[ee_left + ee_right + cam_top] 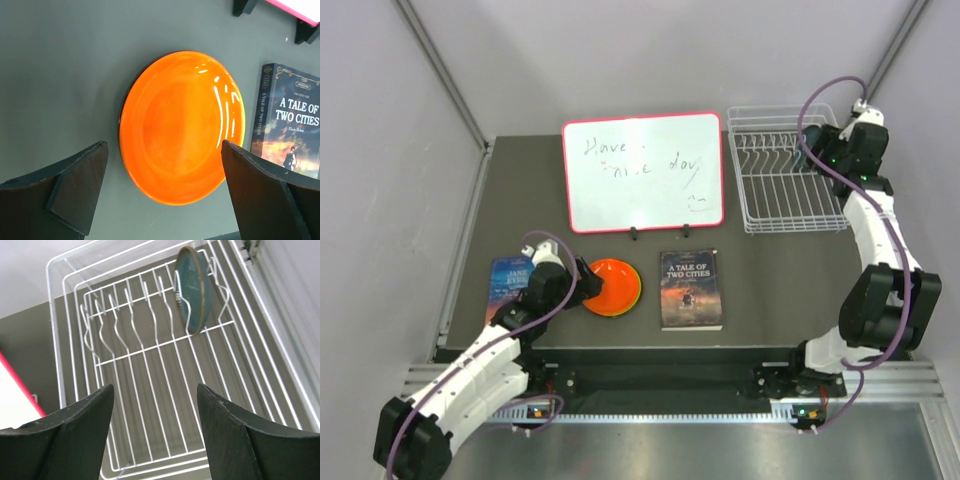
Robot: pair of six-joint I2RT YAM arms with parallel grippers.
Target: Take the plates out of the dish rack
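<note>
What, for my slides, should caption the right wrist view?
Open right gripper over the dish rack, one teal plate standing inside.

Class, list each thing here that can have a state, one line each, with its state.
dish rack, holds one plate
teal plate, upright in a rack slot
orange plate, lying flat, out of the rack
left gripper, open over the orange plate
right gripper, open, empty, above the dish rack
A Tale of Two Cities, closed, face up
Jane Eyre, closed
whiteboard, written on
</note>
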